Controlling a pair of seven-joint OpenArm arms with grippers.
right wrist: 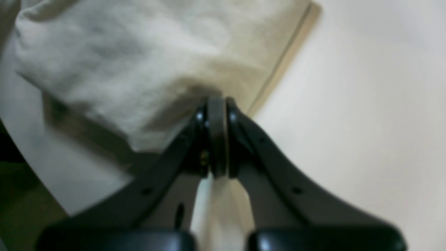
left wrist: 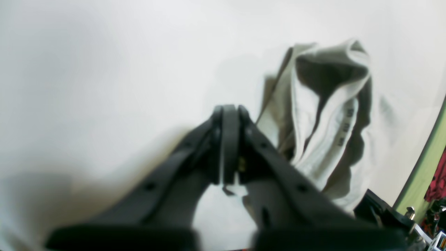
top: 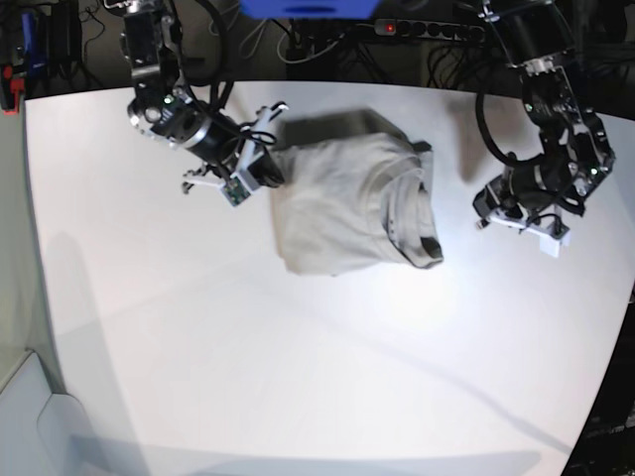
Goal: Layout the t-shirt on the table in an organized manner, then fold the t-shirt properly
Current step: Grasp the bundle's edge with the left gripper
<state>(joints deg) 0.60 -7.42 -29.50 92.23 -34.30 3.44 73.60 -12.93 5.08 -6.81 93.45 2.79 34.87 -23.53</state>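
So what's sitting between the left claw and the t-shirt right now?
Nothing: only bare white table separates the left claw, shut and empty, from the t-shirt. The base view shows that gap best.

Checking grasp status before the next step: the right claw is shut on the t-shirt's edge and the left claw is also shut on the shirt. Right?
Not quite. The left claw is shut but holds nothing; the left wrist view shows it apart from the t-shirt, over the table. The right claw is indeed shut on the shirt's edge.
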